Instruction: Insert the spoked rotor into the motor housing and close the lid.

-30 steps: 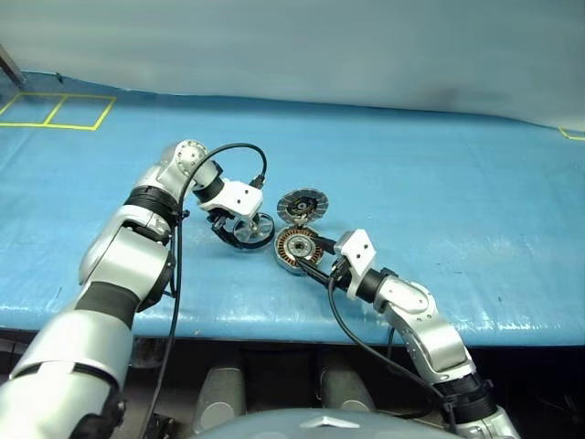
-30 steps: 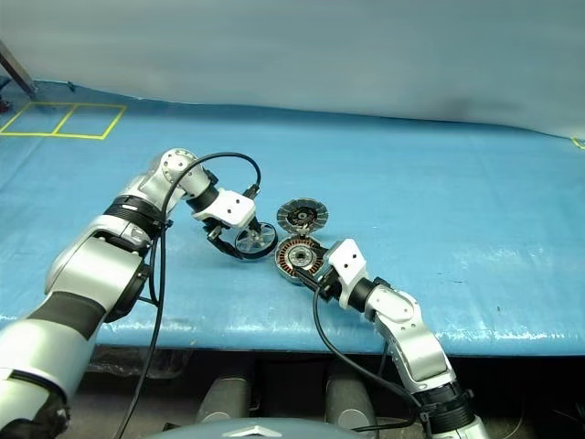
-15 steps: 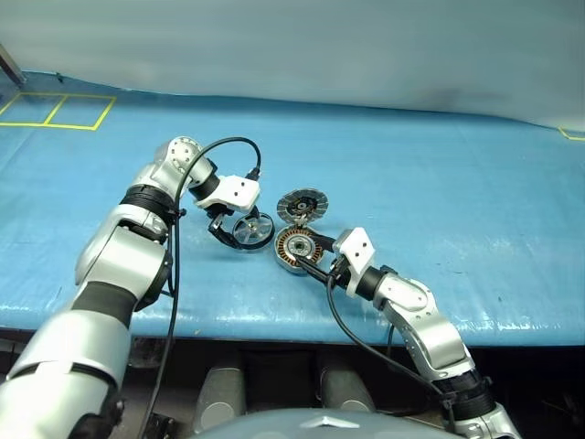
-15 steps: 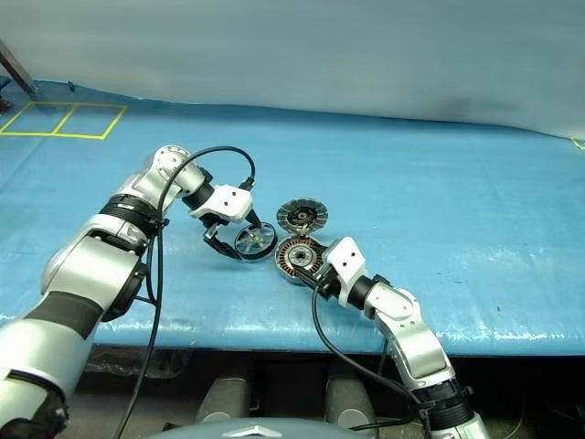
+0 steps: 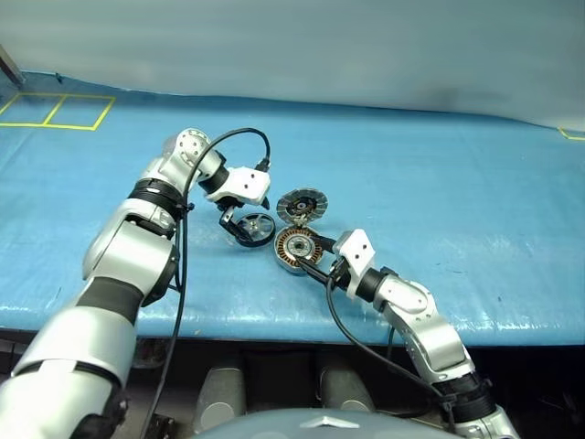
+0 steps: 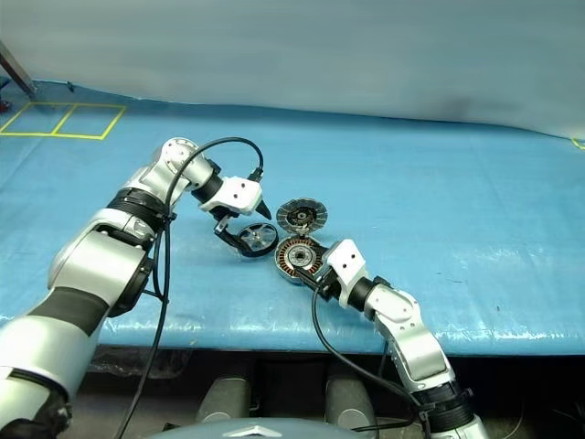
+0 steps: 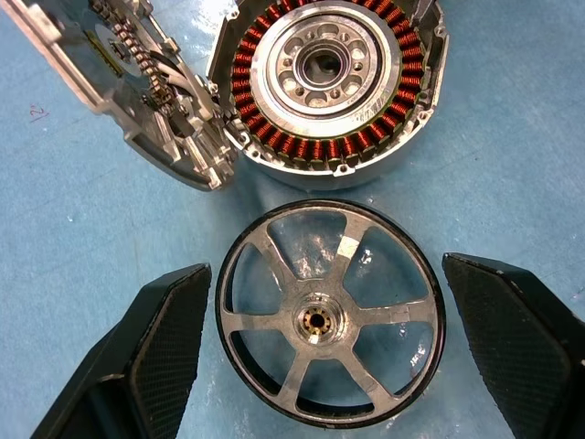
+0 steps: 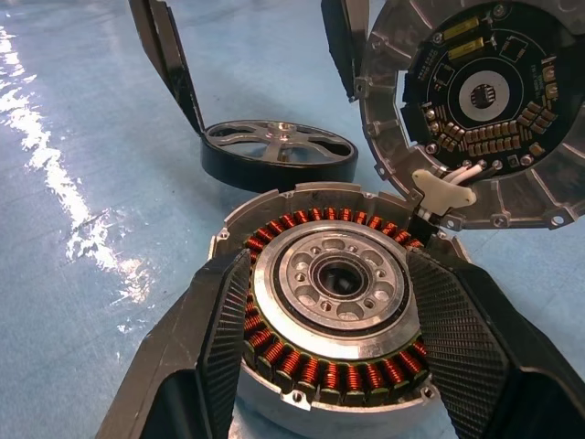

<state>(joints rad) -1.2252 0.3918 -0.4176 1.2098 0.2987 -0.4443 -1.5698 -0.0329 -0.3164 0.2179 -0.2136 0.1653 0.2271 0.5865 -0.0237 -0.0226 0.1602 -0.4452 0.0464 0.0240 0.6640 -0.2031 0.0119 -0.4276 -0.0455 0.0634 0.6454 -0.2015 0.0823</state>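
Note:
The spoked rotor (image 7: 329,311) lies flat on the blue table, just left of the motor housing (image 5: 295,249). My left gripper (image 5: 245,219) hangs over the rotor and is open, with one finger (image 7: 155,347) on each side and clear of the dark rim. The housing (image 8: 329,302) shows its copper windings and silver centre. Its lid (image 5: 303,205) stands tilted open at the far rim, with the circuit side (image 8: 484,101) facing me. My right gripper (image 5: 315,265) reaches in from the near side, its fingers (image 8: 219,338) over the housing's open top, on either side of the silver centre.
Yellow taped squares (image 5: 55,110) mark the table's far left corner. The table's front edge (image 5: 274,320) runs under my right forearm. A grey backdrop closes off the far side, and blue table stretches out to the right of the housing.
My left gripper's fingers have spread wider and come off the rotor, which stays flat on the table. The right gripper and the housing have not moved.

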